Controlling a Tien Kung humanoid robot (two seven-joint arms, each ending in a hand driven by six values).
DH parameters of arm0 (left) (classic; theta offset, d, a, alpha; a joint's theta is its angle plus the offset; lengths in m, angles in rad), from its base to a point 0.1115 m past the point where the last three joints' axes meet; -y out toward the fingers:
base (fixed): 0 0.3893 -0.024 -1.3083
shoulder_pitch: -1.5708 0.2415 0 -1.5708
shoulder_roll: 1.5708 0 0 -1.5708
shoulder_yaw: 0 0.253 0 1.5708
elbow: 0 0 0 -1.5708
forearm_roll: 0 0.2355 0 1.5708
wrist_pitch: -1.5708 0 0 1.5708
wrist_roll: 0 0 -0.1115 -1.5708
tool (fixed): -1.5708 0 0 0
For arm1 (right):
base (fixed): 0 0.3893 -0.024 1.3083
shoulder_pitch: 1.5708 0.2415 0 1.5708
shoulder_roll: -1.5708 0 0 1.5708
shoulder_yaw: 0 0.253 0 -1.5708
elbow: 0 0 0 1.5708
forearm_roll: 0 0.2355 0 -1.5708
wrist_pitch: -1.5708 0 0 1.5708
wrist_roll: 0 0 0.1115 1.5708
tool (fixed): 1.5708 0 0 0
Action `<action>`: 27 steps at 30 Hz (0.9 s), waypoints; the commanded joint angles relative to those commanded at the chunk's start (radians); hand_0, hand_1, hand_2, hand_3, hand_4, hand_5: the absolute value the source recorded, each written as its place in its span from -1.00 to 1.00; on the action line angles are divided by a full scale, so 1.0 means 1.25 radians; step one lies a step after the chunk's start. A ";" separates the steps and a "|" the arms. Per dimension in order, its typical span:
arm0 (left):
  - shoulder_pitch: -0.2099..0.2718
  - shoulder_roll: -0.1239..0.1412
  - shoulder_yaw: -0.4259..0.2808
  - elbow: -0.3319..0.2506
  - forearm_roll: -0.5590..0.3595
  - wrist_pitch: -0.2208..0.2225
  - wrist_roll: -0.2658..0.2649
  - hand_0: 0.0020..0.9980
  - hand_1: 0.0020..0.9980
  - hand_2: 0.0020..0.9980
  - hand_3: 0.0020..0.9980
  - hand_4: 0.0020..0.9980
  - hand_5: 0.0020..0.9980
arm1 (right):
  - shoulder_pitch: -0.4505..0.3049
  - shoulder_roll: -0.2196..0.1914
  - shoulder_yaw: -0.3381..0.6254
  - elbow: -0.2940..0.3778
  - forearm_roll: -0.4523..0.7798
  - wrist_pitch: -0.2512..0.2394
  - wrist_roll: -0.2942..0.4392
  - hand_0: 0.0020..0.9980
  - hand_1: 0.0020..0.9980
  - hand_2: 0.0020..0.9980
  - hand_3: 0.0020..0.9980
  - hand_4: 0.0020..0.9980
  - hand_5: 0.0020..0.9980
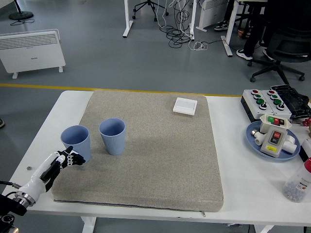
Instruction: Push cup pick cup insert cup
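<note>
Two light blue cups stand upright on the grey mat (pixel 160 145). The left cup (pixel 76 142) is at the mat's left edge. The other cup (pixel 112 136) stands just to its right, with a small gap between them. My left hand (pixel 68 158) comes in from the lower left, low over the mat's left edge. Its fingers are loosely extended and hold nothing. The fingertips (pixel 77 158) are just in front of the left cup's base; I cannot tell whether they touch it. The right hand is out of view.
A white square box (pixel 185 105) lies at the mat's back right. On the table's right are a black button box (pixel 267 103), a blue plate (pixel 255 141) with switch devices, and a clear bottle (pixel 297 181). A small screw (pixel 29 168) lies at the left.
</note>
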State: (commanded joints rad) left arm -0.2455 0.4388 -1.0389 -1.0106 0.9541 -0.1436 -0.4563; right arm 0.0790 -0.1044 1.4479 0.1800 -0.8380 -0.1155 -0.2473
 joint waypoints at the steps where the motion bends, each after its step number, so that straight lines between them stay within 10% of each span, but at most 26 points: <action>1: -0.003 -0.001 0.002 0.002 0.000 0.000 0.000 0.27 0.19 0.07 -0.03 0.28 1.00 | 0.000 0.000 0.000 0.000 0.000 0.000 0.000 0.50 0.23 0.19 0.17 -0.79 0.21; 27: -0.129 -0.024 0.054 0.122 -0.001 0.000 -0.015 0.28 0.19 0.07 -0.03 0.28 1.00 | 0.009 0.004 -0.008 0.000 0.008 0.002 0.000 0.50 0.23 0.19 0.17 -0.79 0.21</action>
State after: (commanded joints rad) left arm -0.4070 0.4090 -0.9718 -0.8583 0.9523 -0.1430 -0.4751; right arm 0.0902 -0.0998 1.4374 0.1800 -0.8281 -0.1133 -0.2471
